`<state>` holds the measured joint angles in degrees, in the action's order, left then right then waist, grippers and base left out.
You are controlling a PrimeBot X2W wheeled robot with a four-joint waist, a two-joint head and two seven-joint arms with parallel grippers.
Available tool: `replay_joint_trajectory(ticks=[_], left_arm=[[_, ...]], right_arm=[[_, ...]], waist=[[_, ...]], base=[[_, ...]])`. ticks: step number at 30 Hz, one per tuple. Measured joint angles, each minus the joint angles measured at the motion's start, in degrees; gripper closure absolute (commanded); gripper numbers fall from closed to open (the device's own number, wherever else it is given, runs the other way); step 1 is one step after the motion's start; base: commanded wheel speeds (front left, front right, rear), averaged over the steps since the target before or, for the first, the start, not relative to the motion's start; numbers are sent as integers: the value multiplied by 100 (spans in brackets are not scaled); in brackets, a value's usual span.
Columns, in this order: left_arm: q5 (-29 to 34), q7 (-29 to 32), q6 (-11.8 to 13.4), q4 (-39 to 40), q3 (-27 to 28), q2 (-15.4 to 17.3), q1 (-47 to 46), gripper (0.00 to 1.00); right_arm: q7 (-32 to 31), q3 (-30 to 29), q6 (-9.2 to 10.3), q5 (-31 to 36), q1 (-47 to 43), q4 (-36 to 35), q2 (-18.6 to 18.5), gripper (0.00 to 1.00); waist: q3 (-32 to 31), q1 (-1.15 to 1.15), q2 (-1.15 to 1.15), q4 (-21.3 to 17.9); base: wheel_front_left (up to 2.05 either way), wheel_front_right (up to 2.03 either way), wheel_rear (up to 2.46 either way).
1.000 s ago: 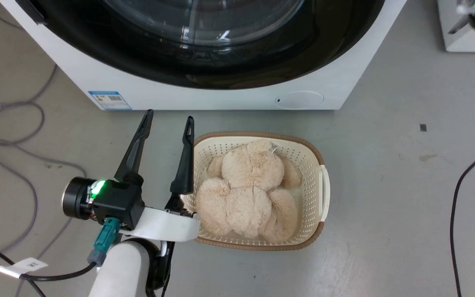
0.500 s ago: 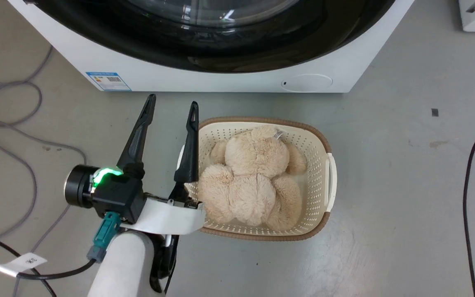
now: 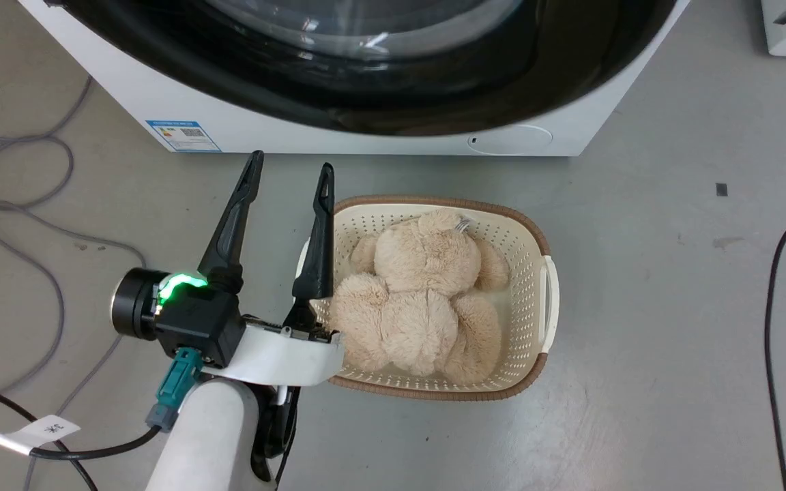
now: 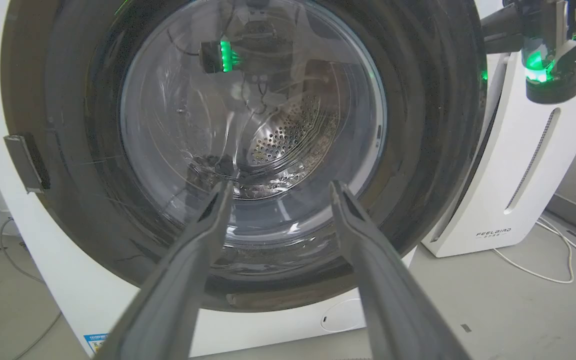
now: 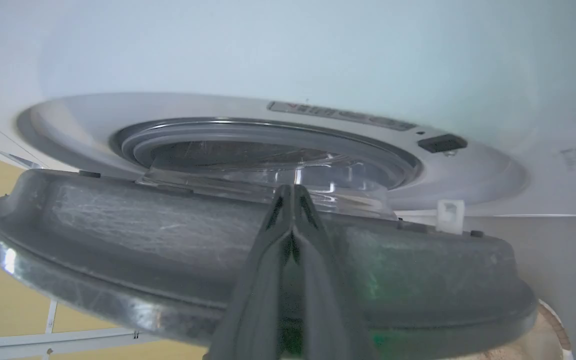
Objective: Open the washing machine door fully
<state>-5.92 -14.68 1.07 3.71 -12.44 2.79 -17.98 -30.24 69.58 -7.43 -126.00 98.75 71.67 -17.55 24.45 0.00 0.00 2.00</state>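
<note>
While left end effector hangs spread, right end effector pressed together, washing machine door ajar before it

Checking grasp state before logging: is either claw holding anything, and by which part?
Nothing is held. The left claw is open and empty. The right claw is shut on itself, lying across the washing machine door's inner face, not gripping it.

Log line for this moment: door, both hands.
washer door: partly open | right hand: shut, at door's inner side | left hand: open, empty, pointing at door
</note>
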Motion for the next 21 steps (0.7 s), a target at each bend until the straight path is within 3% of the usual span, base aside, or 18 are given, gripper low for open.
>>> replay_joint_trajectory(ticks=[12,21], left_arm=[[11,-1,-23,-244,-2,0,86,0],[30,-1,-82,-571,118,2,568,0]], right_arm=[[-170,65,0,47,-748,-587,-46,100],[-126,88,0,-14,-1734,-1545,-271,100]], waist=[[-367,0,0,31],[-935,0,0,62]], base=[[0,0,0],[0,0,0]])
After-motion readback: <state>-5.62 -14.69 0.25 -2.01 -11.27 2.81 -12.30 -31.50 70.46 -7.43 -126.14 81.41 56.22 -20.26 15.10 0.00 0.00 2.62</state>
